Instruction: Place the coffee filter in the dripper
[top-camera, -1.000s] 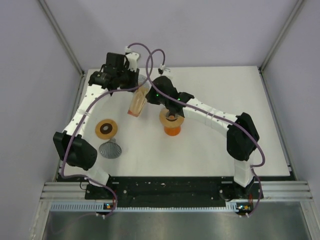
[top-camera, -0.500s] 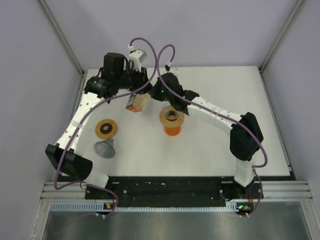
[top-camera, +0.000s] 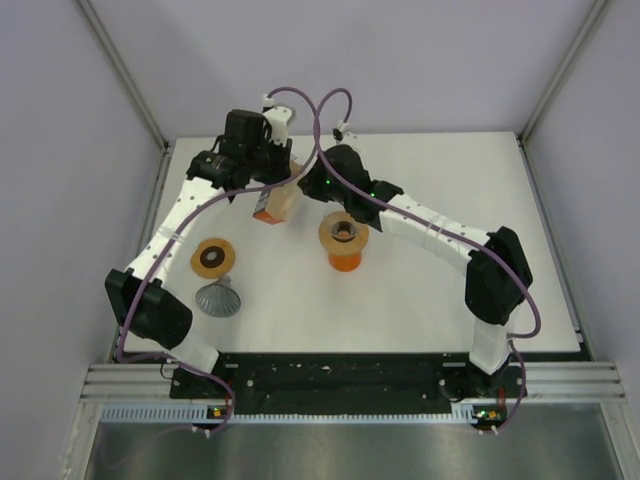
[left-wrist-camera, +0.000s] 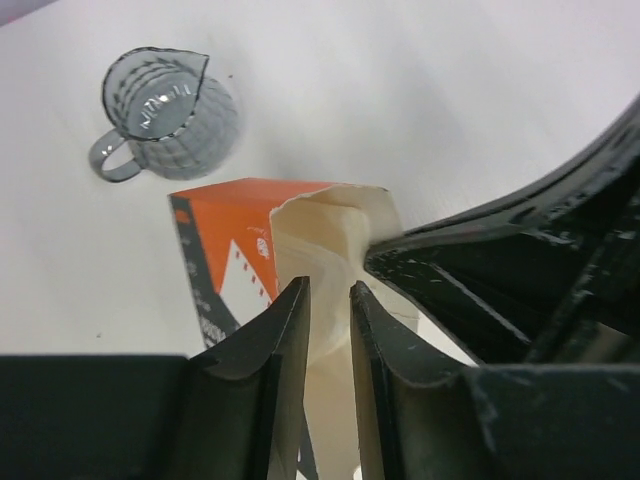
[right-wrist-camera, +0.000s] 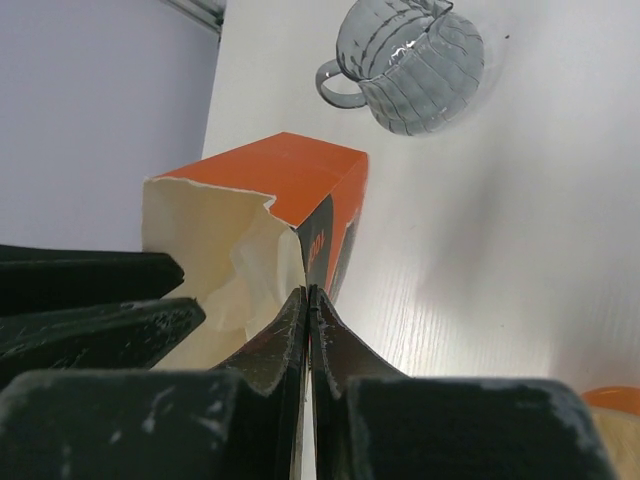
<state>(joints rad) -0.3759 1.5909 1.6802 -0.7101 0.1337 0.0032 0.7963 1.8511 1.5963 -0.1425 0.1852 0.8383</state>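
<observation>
Left tool (left-wrist-camera: 327, 290) reaching for coffee filter (left-wrist-camera: 330, 235), dripper (top-camera: 342, 262) well apart

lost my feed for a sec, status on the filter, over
Left gripper reaching for coffee filter, not out of filter box. Right gripper clamped on box edge. Dripper empty, nothing between.

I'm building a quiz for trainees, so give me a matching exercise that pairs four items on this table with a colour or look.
1. filter box
2. glass jug
3. cone
4. ring

a. grey, ribbed
b. clear, with a handle
c. orange, cream paper sticking out
d. brown-orange, lying flat

Pairs: 1c, 2b, 3a, 4d
</observation>
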